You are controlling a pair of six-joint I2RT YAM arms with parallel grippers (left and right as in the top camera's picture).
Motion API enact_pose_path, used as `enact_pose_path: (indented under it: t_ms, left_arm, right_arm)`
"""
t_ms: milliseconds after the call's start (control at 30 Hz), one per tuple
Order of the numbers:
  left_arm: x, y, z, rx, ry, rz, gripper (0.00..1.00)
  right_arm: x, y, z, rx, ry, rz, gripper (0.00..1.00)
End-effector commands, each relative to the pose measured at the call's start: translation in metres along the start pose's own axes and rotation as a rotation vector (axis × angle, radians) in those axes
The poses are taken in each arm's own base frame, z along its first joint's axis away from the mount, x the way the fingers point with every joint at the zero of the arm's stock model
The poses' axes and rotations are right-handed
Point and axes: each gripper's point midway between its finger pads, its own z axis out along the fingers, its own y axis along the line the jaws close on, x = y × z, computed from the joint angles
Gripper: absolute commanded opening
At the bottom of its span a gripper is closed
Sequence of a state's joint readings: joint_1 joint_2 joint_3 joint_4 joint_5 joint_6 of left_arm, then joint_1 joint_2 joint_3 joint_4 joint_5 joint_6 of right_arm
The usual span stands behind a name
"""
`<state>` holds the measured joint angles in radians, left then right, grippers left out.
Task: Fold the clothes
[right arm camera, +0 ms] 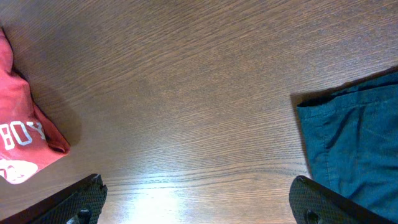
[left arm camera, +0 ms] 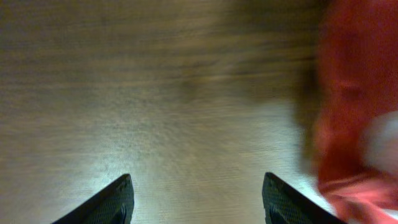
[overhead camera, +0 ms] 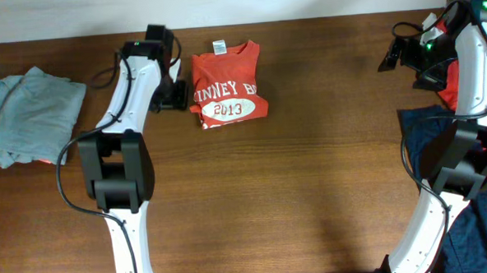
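Observation:
The orange-red T-shirt (overhead camera: 225, 84) lies folded on the table with its white lettering up and a small white tag (overhead camera: 219, 47) at its far edge. My left gripper (overhead camera: 178, 90) sits just left of the shirt. It is open (left arm camera: 198, 186) over bare wood, and the shirt (left arm camera: 360, 112) shows blurred at the right of the left wrist view. My right gripper (overhead camera: 400, 55) is at the far right, open (right arm camera: 198, 186) with nothing between its fingers. The T-shirt's corner (right arm camera: 18, 137) lies to its left and a navy garment (right arm camera: 354, 143) to its right.
A pale grey-green garment (overhead camera: 33, 117) lies folded at the table's left end. Navy cloth (overhead camera: 428, 120) and a red garment (overhead camera: 451, 86) are heaped at the right edge by the right arm's base. Brown wooden table (overhead camera: 326, 149) spreads between the arms.

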<state>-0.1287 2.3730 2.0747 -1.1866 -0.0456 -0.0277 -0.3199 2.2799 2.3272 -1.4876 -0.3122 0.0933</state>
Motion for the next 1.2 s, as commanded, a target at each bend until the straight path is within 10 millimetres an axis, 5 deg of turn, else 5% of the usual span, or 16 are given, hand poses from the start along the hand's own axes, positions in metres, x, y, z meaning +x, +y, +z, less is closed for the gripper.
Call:
enact_pose_path:
  t_ms: [0, 400, 600, 800, 867, 1000, 1167]
  left_arm:
    - [0.014, -0.008, 0.021, 0.017, 0.027, -0.012, 0.66]
    - [-0.003, -0.055, 0.028, 0.135, -0.063, 0.03, 0.66]
    - [0.011, -0.145, 0.015, 0.389, -0.036, 0.12, 0.66]
    - [0.018, -0.243, 0.001, 0.454, -0.125, 0.264, 0.74]
    - [0.015, -0.262, -0.003, 0.468, -0.173, 0.302, 0.74]
    - [0.004, -0.259, -0.014, 0.463, -0.202, 0.295, 0.74]
    - [-0.02, -0.21, -0.051, 0.443, -0.209, 0.206, 0.73]
  right_arm:
    - [-0.002, 0.007, -0.015, 0.004, -0.042, -0.03, 0.99]
    - [-0.004, 0.006, -0.016, 0.004, -0.049, -0.032, 0.99]
    - [-0.008, 0.007, -0.016, 0.002, -0.064, -0.037, 0.99]
    - [-0.008, 0.007, -0.016, 0.003, -0.064, -0.037, 0.98]
    - [-0.008, 0.007, -0.016, 0.003, -0.063, -0.037, 0.99]
    - [-0.006, 0.007, -0.016, 0.004, -0.057, -0.049, 0.99]
    - [-0.006, 0.007, -0.016, 0.004, -0.057, -0.061, 0.99]
